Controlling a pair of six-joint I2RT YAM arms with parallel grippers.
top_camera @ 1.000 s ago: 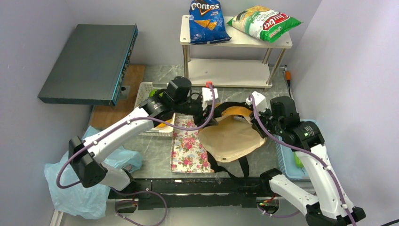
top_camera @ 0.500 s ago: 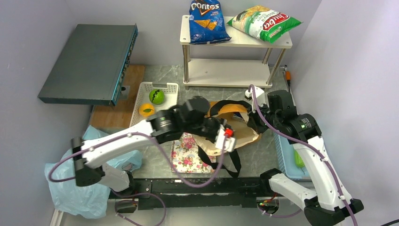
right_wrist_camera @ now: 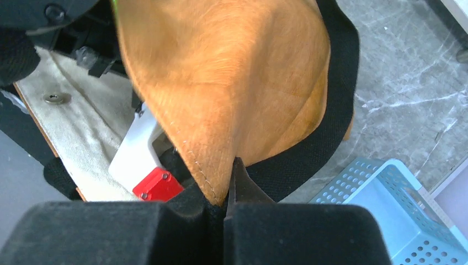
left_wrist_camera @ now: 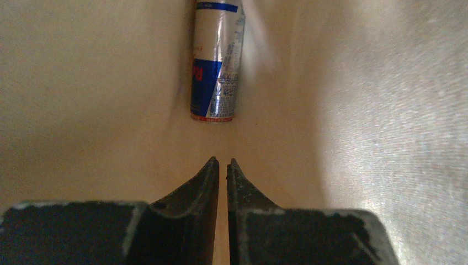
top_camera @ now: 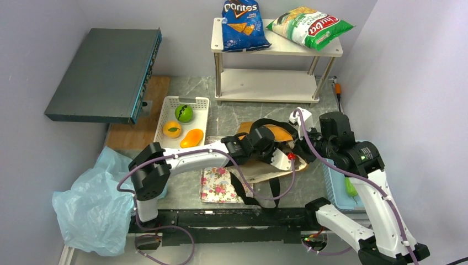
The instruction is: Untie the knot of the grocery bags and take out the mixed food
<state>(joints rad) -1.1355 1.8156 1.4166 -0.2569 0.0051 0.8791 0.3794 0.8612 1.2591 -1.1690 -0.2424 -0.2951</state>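
Left gripper (left_wrist_camera: 222, 161) inside orange-tan tote (right_wrist_camera: 221, 72), jaws all but closed, empty; slim silver can (left_wrist_camera: 216, 61) just ahead. Right gripper (right_wrist_camera: 226, 182) pinches tote rim, near right table edge.

Slim silver-blue can (left_wrist_camera: 215, 66) lying lengthwise inside the orange-tan tote (right_wrist_camera: 221, 72), just ahead of the left gripper (left_wrist_camera: 222, 163); tote rim pinched in the right gripper (right_wrist_camera: 223, 205).

Can (left_wrist_camera: 215, 61) inside tote (right_wrist_camera: 221, 72), just ahead of left hand (left_wrist_camera: 222, 163).
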